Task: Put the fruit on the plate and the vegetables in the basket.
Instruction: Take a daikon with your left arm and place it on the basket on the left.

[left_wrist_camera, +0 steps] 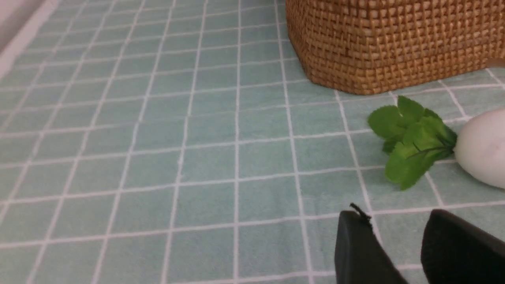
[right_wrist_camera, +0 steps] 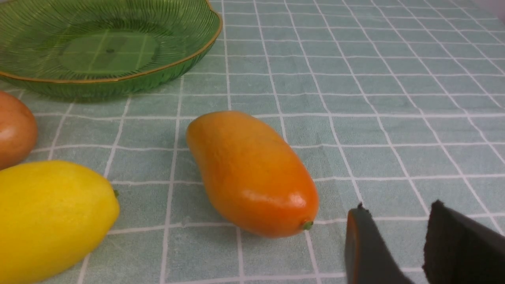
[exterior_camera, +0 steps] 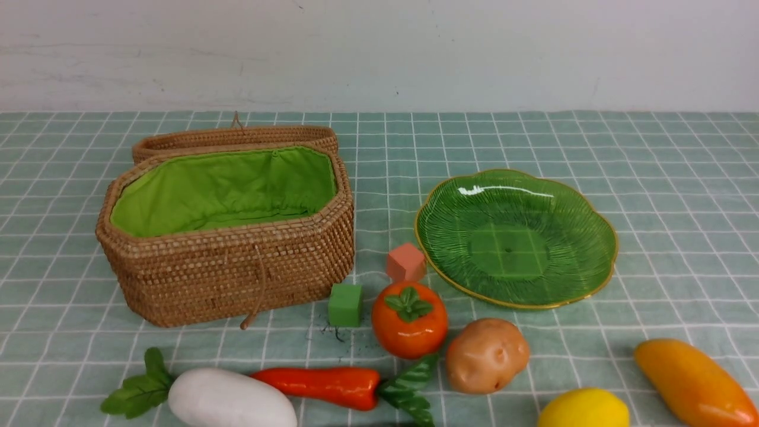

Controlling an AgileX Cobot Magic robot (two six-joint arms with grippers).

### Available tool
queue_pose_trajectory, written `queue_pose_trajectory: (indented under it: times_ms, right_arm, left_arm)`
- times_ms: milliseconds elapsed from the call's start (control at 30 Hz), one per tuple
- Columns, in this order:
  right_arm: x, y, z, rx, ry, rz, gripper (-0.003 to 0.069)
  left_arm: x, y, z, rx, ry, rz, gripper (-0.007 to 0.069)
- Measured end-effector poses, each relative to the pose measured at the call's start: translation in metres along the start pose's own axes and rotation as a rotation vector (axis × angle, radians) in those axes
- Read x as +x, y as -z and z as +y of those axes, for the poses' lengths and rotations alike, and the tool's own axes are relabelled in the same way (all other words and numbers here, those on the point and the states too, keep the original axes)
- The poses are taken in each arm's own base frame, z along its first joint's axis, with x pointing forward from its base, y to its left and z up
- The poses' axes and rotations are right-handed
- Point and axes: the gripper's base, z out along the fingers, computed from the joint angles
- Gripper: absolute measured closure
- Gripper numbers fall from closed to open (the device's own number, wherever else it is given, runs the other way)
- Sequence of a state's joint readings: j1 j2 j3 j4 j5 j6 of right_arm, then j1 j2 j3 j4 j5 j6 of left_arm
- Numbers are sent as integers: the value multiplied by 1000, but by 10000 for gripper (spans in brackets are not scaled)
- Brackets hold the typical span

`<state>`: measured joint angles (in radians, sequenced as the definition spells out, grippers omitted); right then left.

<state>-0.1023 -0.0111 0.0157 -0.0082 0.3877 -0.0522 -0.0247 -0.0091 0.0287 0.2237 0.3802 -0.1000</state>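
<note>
We are holding both claws apart and empty above the table (exterior_camera: 652, 178), the left claw (left_wrist_camera: 396, 223) by the radish (left_wrist_camera: 483, 146) near the basket (exterior_camera: 225, 273), the right claw (right_wrist_camera: 398, 215) by the mango (right_wrist_camera: 252, 173) near the plate (exterior_camera: 516, 237), so each is serving its own side.

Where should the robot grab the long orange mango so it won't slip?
Across its thick middle, coming down from above. The mango lies on its side, long and rounded, and its glossy tapering ends would likely slip. The open right gripper is close beside it, so closing over the short width looks easiest.
</note>
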Motion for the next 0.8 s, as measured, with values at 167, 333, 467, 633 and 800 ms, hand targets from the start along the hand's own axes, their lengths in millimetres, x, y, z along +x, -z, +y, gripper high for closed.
queue_pose_trajectory:
  times_ms: [167, 333, 467, 633, 800]
  right_arm:
    - [0, 0, 0, 0, 0, 0, 417]
    - [0, 0, 0, 0, 0, 0, 417]
    - [0, 0, 0, 0, 0, 0, 417]
    - [0, 0, 0, 0, 0, 0, 417]
    - [0, 0, 0, 0, 0, 0, 417]
  left_arm:
    - [-4, 0, 2, -24, -76, -42, 386]
    - [-4, 0, 2, -28, -86, -43, 386]
    - [-5, 0, 2, -21, -55, -56, 386]
    - [-11, 1, -1, 24, 139, -120, 386]
    - [-28, 4, -4, 114, 454, -304, 386]
